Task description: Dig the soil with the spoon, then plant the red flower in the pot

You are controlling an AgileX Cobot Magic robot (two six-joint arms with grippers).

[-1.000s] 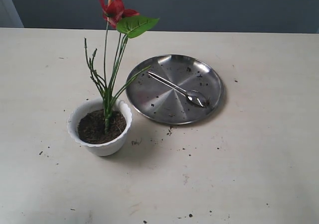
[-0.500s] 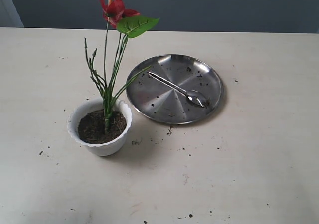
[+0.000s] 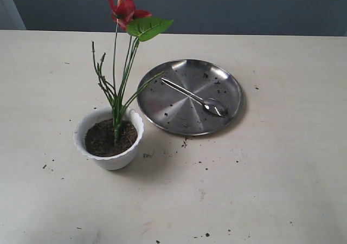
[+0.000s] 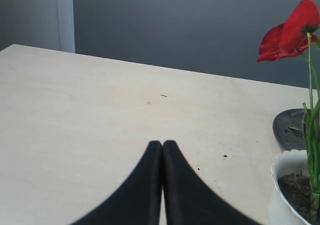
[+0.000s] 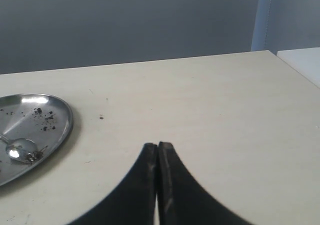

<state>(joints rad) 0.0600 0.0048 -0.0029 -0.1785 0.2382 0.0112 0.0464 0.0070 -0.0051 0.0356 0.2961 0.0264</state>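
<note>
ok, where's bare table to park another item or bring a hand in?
Bare stretches: right of the steel plate, in front of the pot, and left of the flower. Only soil crumbs there. Crowded where the pot meets the plate, which holds the spoon.

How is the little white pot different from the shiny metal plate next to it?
The small white scalloped pot is deep and ribbed; the round steel plate is wide, flat and shiny. The pot holds dark soil and the red flower; the plate holds a steel teaspoon and stray crumbs. Both stand on the pale table.
</note>
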